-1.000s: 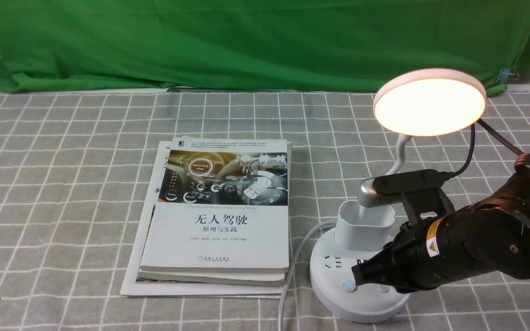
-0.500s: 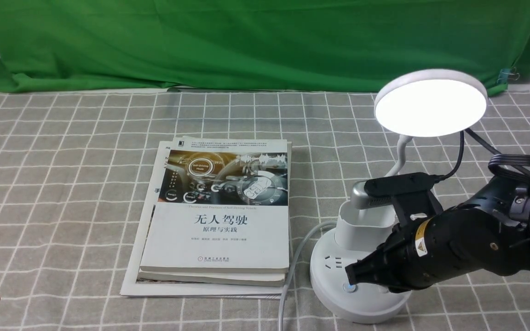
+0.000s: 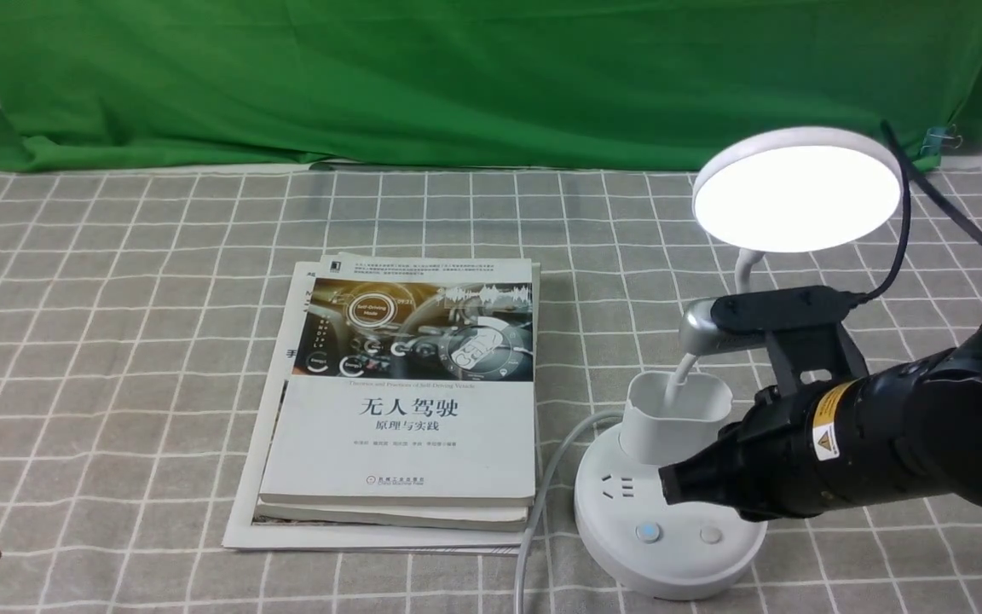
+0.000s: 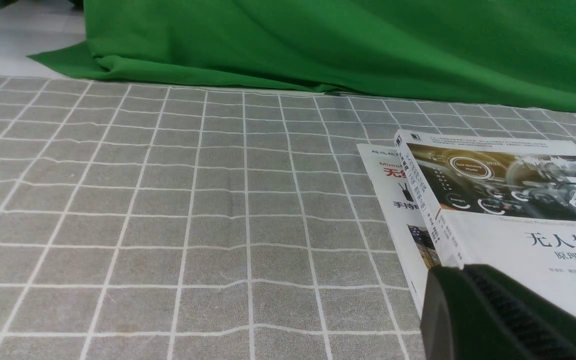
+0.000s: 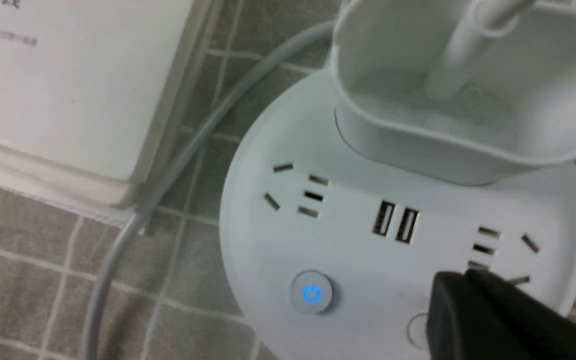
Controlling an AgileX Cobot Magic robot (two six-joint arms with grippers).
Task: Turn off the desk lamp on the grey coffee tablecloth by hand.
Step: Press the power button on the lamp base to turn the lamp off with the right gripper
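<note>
desk lamp (image 3: 677,416) lit, on grey coffee tablecloth (image 3: 116,341) near worktop's front-right corner | right gripper (image 3: 668,488) jaws closed, empty, above base | left gripper (image 4: 468,300) jaws closed, empty | risk: tip lands on plain button (image 3: 711,535), misses blue-lit button (image 3: 647,533), lamp not switched off

desk lamp (image 3: 674,418): smooth white plastic, faint sheen on base, frosted disc head. grey coffee tablecloth (image 3: 116,341): matt woven cloth, lightly wrinkled. green cloth (image 3: 457,77): matt fabric, soft folds. book (image 3: 406,443): paper, semi-gloss cover. cable (image 3: 542,503): smooth grey sheath. right gripper (image 3: 668,486): matt black plastic; bar (image 3: 764,320) on top, silver metallic-looking tip.
</note>
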